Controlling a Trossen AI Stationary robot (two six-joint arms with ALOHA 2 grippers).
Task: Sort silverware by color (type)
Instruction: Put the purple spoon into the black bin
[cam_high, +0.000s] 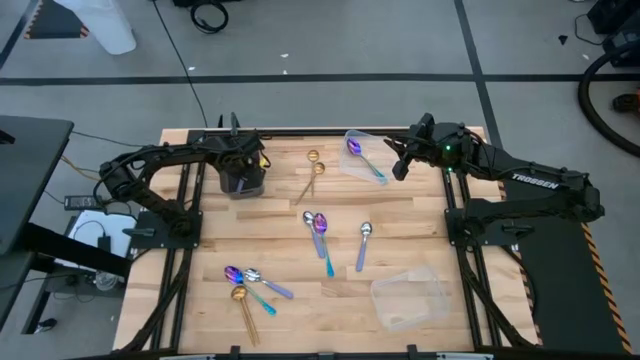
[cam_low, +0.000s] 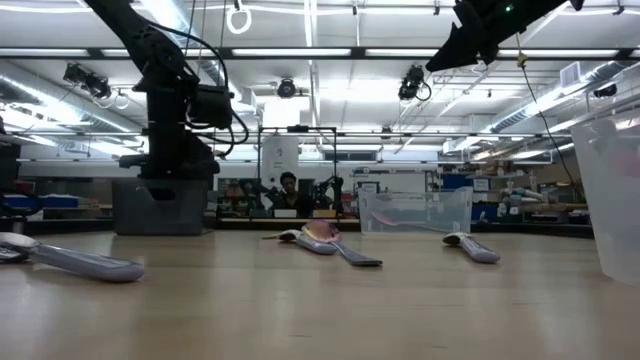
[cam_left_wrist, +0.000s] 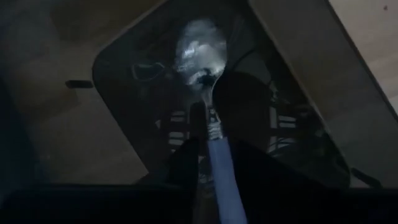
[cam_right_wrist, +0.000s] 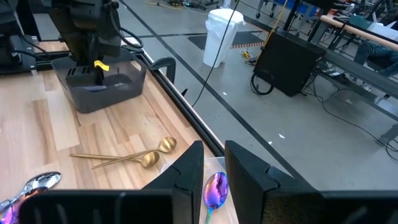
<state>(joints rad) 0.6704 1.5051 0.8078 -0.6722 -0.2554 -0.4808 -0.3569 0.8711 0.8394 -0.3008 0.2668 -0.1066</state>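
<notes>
Pale wooden desk (cam_high: 400, 220): left end effector (cam_left_wrist: 208, 149) is part open around a glossy silver spoon (cam_left_wrist: 200, 56) inside the dark tray (cam_high: 243, 182); right end effector (cam_right_wrist: 213, 171), fingers apart, hovers over an iridescent spoon (cam_right_wrist: 215, 188).

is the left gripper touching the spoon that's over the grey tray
Not touching. The left wrist view shows the left gripper with its dark fingers part open around the handle of the silver spoon, which lies in the grey tray.

Overhead view evenly lit, soft shadows under arms. Low view backlit by ceiling strip lights (cam_low: 300, 52): glare up top, near table (cam_low: 300, 310) blurred. Left wrist view v. dim, murky inside tray (cam_left_wrist: 124, 93). Right wrist view bright, sharp.
</notes>
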